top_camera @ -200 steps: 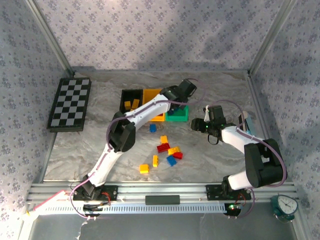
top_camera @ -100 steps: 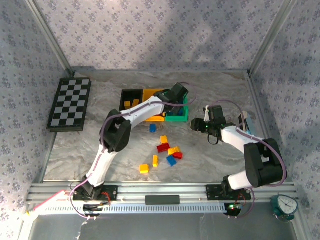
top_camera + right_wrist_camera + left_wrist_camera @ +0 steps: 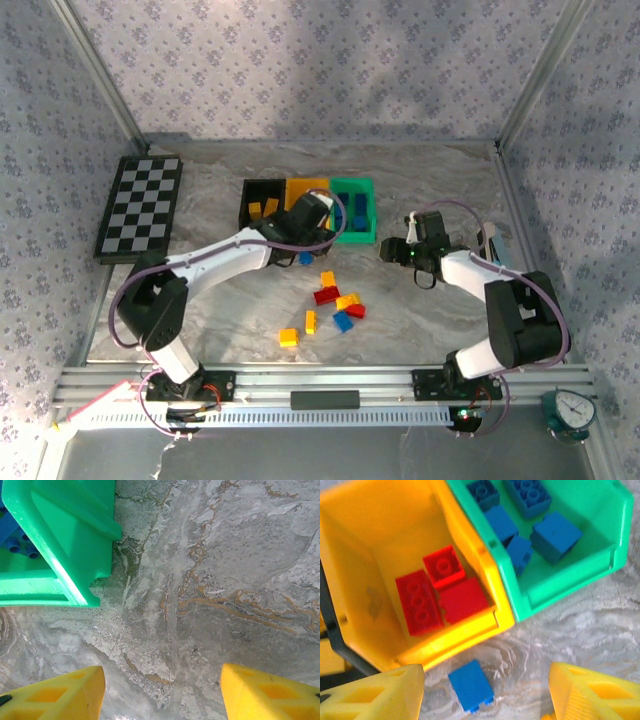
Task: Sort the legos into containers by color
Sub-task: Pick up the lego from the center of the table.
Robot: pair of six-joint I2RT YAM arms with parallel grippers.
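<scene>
Three bins stand side by side at the back: black (image 3: 250, 190), yellow (image 3: 375, 525) and green (image 3: 357, 232). The yellow bin holds three red bricks (image 3: 442, 592); the green bin (image 3: 600, 515) holds several blue bricks (image 3: 555, 535); yellow bricks (image 3: 262, 208) lie in the black bin. My left gripper (image 3: 308, 238) hangs open just in front of the yellow bin, and a loose blue brick (image 3: 471, 685) lies on the table between its fingers (image 3: 375, 695), untouched. My right gripper (image 3: 388, 250) is open over bare table right of the green bin (image 3: 55, 545). Several red, yellow and blue bricks (image 3: 326, 295) lie scattered mid-table.
A black-and-white checkerboard (image 3: 140, 208) lies at the far left. Metal frame posts and patterned walls close in the marble table (image 3: 430, 320). A round gauge (image 3: 570, 412) sits beyond the front right corner.
My left arm has drawn back from above the green bin toward the near left, uncovering that bin. The right arm has barely moved.
</scene>
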